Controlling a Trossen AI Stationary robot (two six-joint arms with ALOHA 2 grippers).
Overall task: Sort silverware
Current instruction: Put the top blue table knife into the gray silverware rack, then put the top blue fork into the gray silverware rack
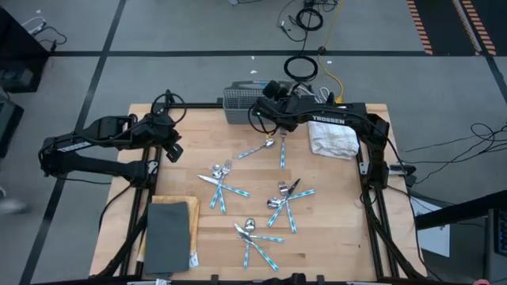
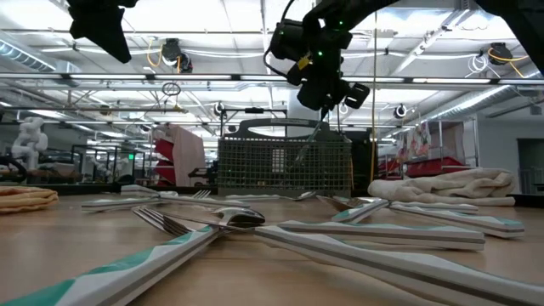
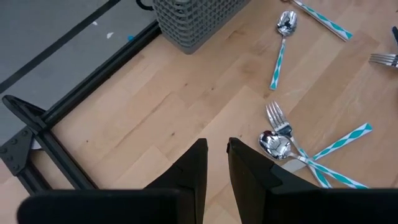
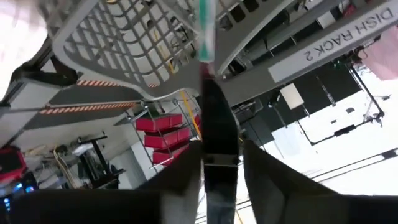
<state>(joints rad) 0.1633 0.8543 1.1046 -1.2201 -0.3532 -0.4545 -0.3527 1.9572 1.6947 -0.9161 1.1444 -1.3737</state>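
light wood makes up our desk [image 1: 333, 222], and most of the silverware [image 1: 273, 198] lies scattered across its middle in small crossed heaps, blue patterned handles fanning out from shiny heads. our right gripper [image 1: 269, 99] hangs above the grey wire-mesh basket [image 1: 242, 103] at the far edge of the desk, well away from those heaps. in the right wrist view we see one piece [image 4: 217, 134] standing between its fingers [image 4: 273, 180], a dark stem with a light blue handle end reaching toward the basket mesh; whether the fingers are clamped on it or have let go we cannot tell. from the low view the same gripper [image 2: 327, 89] sits just over the basket [image 2: 285, 166], and a thin utensil leans inside the mesh beneath it. our left gripper [image 1: 170, 146] waits over the desk's left side, its fingers [image 3: 193, 171] nearly together with a narrow gap and nothing between them. just beyond it lie a fork and spoon [image 3: 277, 134] crossed over each other. a white folded towel [image 1: 333, 138] rests on the desk beside the right arm, and a dark grey mat [image 1: 168, 237] lies at the near left corner.
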